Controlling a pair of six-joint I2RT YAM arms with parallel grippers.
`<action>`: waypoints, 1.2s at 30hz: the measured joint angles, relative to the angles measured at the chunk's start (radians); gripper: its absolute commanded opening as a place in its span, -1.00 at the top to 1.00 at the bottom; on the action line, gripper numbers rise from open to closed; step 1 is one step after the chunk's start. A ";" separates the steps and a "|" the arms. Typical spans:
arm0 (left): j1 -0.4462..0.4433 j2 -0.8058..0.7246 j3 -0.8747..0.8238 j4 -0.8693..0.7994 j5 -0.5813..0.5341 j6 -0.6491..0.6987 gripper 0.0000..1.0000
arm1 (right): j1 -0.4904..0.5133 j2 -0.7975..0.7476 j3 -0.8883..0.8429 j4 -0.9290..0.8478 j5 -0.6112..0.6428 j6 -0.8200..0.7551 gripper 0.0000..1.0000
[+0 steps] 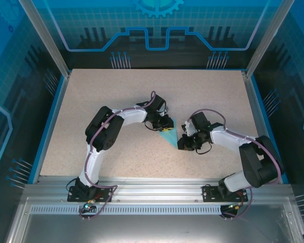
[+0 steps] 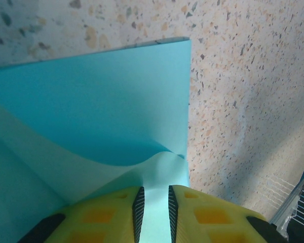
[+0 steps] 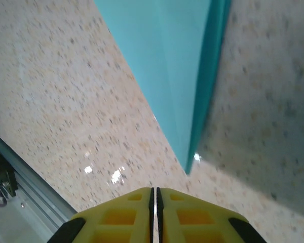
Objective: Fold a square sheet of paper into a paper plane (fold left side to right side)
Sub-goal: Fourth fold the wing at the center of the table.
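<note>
Where the two arms meet, seen from above: the sheet of paper (image 1: pixel 168 136) lies flat near the middle of the speckled table (image 1: pixel 91 96). It is a light-blue creased triangle, wide at the far end and narrowing to a point toward the near edge.
Left gripper, from above: the left gripper (image 1: pixel 163 127) sits at the wide far edge of the sheet, touching it. How its jaws stand is too small to tell here.
Right gripper, from above: the right gripper (image 1: pixel 182 143) is just beside the sheet's right side, close to the narrow point. Contact cannot be told from this view.
Left wrist, paper: the sheet (image 2: pixel 91 96) spreads flat over the table, one straight edge running along its right side. Nearer the camera a paler flap curls up off the flat layer.
Left wrist, grip: the yellow fingers (image 2: pixel 111 217) stand a narrow gap apart with the raised flap running up between their black pads, so the left gripper (image 2: pixel 153 202) is not clamped on the paper.
Right wrist, paper: the sheet (image 3: pixel 172 66) tapers down from the top of the view to a sharp tip that rests on the table.
Right wrist, grip: the right gripper (image 3: pixel 153 195) is clenched, with only a hairline between its yellow fingers (image 3: pixel 116 217) and nothing held. The tip of the sheet lies ahead of the fingertips, apart from them.
Right wrist, edge: a metal rail (image 3: pixel 25 195) crosses the lower left corner.
</note>
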State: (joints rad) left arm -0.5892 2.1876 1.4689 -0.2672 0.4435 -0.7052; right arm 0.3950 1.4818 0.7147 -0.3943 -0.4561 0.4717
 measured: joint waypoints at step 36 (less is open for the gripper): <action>-0.008 -0.269 -0.219 0.077 0.005 -0.003 0.31 | 0.005 0.158 0.032 0.055 0.049 0.026 0.77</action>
State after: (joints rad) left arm -0.5972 1.9190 1.2495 -0.1898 0.4480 -0.7086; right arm 0.4000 1.6394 0.7467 -0.3397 -0.4072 0.4976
